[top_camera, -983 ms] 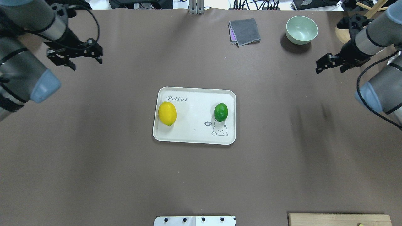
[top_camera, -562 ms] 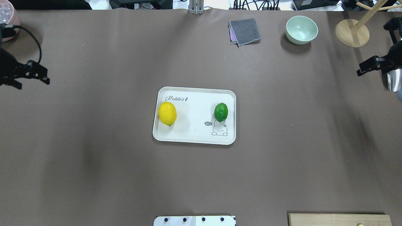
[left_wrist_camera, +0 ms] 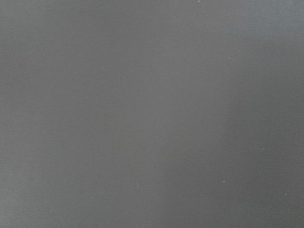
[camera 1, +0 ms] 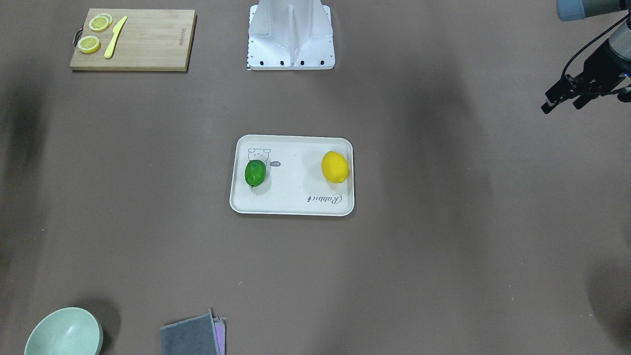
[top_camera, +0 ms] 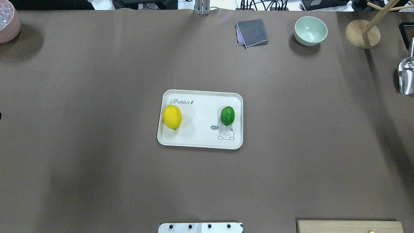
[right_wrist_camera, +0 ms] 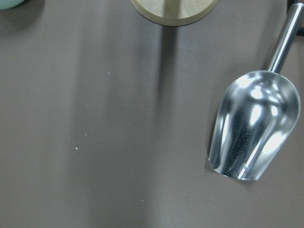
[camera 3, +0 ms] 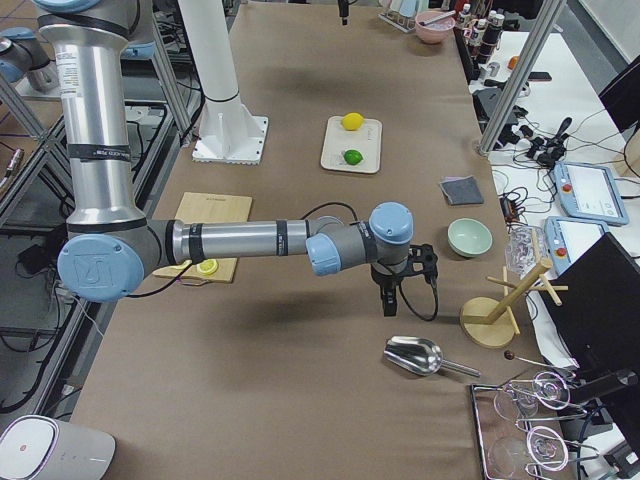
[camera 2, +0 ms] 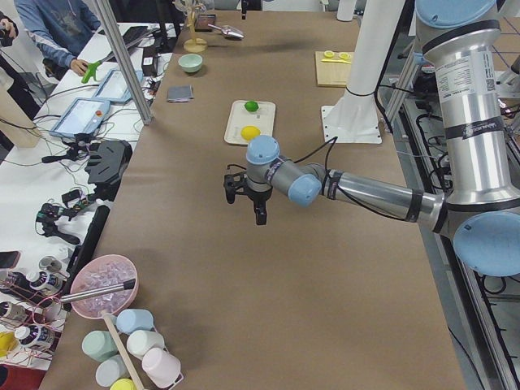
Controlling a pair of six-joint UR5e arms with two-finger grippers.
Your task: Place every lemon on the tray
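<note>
The yellow lemon [top_camera: 172, 117] lies at the left end of the cream tray [top_camera: 200, 137] and the green lemon [top_camera: 227, 115] at its right end, by the bear drawing. Both also show in the front view: yellow lemon [camera 1: 335, 167], green lemon [camera 1: 255, 172], tray [camera 1: 296, 199]. My left gripper [camera 1: 559, 106] hangs open and empty far off to the tray's side, and is also in the left side view [camera 2: 244, 207]. My right gripper [camera 3: 400, 295] shows only in the right side view, near the scoop; it is open.
A wooden cutting board [camera 1: 148, 39] with lemon slices and a yellow knife lies by the robot base [camera 1: 291, 44]. A green bowl [top_camera: 310, 30], grey cloth [top_camera: 252, 32], wooden stand [top_camera: 362, 34], metal scoop [top_camera: 406, 77] and pink bowl [top_camera: 8, 26] sit along the far edge.
Both arms have swung outward and left the overhead view. The lemons and the tray have not moved.
</note>
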